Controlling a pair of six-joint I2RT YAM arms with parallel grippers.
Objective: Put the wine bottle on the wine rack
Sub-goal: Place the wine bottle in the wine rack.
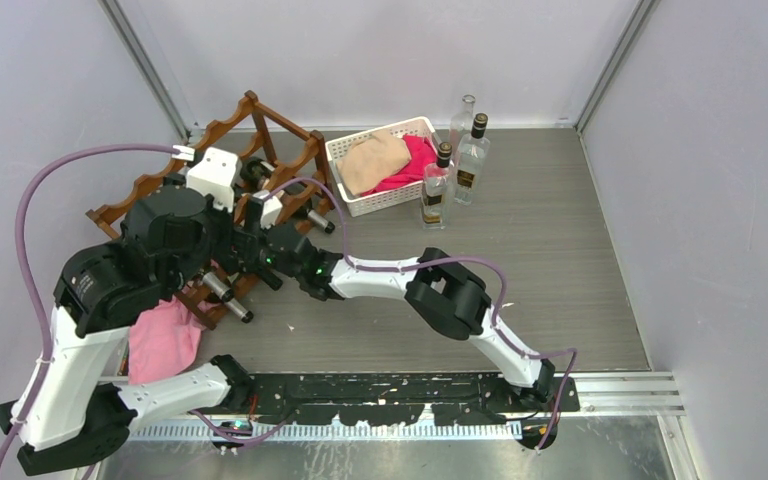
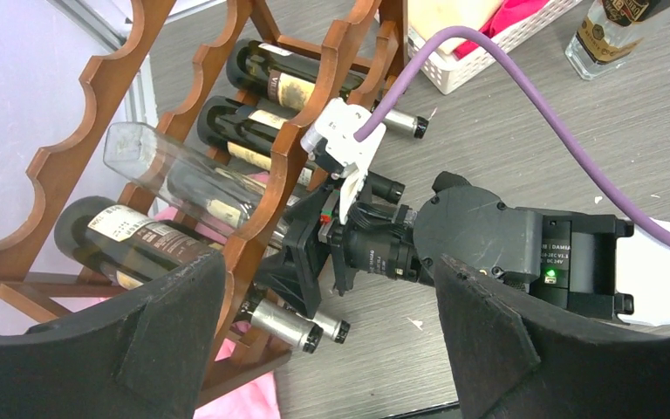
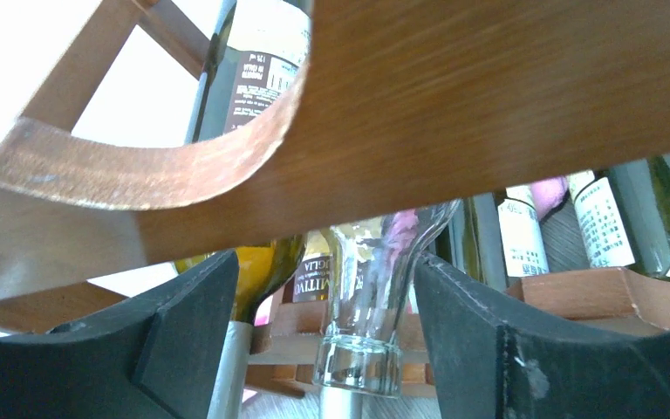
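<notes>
Lying in wine rack (image 2: 262,229): clear bottle (image 2: 170,175)

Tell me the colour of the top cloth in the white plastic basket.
Beige: the beige cloth lies over a bright pink cloth; clearest in top external view.

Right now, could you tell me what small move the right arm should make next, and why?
Probably draw the right pincer straight back off the neck. The clear glass bottle already lies in the reddish-brown wooden wine rack, and the fingers stand apart on either side of its neck, not gripping it.
</notes>
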